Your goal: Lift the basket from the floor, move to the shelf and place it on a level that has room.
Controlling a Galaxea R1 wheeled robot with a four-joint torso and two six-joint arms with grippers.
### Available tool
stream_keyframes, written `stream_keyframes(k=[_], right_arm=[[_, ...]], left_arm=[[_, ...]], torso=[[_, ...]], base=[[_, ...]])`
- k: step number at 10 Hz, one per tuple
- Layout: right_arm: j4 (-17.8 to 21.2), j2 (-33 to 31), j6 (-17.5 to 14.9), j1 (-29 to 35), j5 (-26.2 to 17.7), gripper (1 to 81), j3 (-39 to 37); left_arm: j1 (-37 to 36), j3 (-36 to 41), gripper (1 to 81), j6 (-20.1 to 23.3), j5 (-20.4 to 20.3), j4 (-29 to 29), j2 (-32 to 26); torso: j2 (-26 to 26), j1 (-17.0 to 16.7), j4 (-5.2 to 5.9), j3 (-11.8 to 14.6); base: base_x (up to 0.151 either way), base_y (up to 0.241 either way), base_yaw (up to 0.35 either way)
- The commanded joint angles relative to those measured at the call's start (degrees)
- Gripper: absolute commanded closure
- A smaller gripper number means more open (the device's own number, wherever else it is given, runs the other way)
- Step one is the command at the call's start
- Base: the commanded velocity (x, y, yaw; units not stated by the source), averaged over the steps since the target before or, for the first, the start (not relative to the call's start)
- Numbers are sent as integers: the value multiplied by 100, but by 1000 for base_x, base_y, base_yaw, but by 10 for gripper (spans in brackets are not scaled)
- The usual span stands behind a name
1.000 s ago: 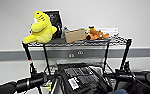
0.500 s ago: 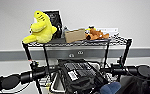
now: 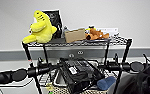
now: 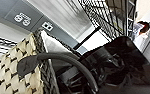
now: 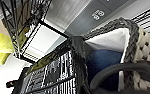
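The tan woven basket [image 3: 56, 89] hangs between my two arms in front of the shelf [image 3: 127, 51], just below its top tier. Black bags [image 3: 78, 73] fill it and a blue item [image 3: 106, 83] lies at its right end. My left gripper [image 3: 47, 67] meets the basket's left end and my right gripper [image 3: 103, 67] its right end. The left wrist view has the weave [image 4: 6, 65] and a grey handle [image 4: 66, 60] close up. In the right wrist view the weave [image 5: 146, 50] and the blue item [image 5: 103, 60] are just as near. The level [image 3: 44, 81] lies mostly hidden behind the basket.
On the top tier [image 3: 78, 43] sit a yellow plush toy [image 3: 41, 26], a brown cardboard box [image 3: 74, 35], an orange toy [image 3: 97, 33] and a dark framed board [image 3: 52, 18]. A pale wall with a grey outlet strip [image 3: 76, 53] stands right behind the rack.
The basket has come up and moved closer to the rack, held between both arms. The rack and the things on top of it have not shifted.
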Motion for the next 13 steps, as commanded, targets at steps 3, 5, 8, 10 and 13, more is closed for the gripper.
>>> stream_keyframes(k=[3, 5, 8, 10, 13], right_arm=[[-15, 786, -83, 1390, -271, 811, -1314], [-32, 847, -92, 1627, -315, 811, -1628], [-129, 1049, -83, 1743, -386, 811, -2017], [-278, 1295, -109, 1707, -561, 811, -2455], [-551, 1655, -136, 1514, -561, 811, -3062]], left_arm=[[-1061, -1134, 811, -117, -149, 79, 740], [-1193, -1536, 811, -204, -132, 79, 1108], [-1246, -2154, 811, -240, -105, 88, 1672], [-1316, -2574, 811, -240, -88, 114, 1935], [-1500, -3233, 811, -240, 167, 167, 2357]], torso=[[0, 0, 0, 0], [0, 0, 0, -2], [5, 2, 0, -6], [5, 2, 0, -9], [7, 5, 0, -9]], base=[[0, 0, 0], [0, 0, 0], [0, 0, 0], [0, 0, 0], [0, 0, 0]])
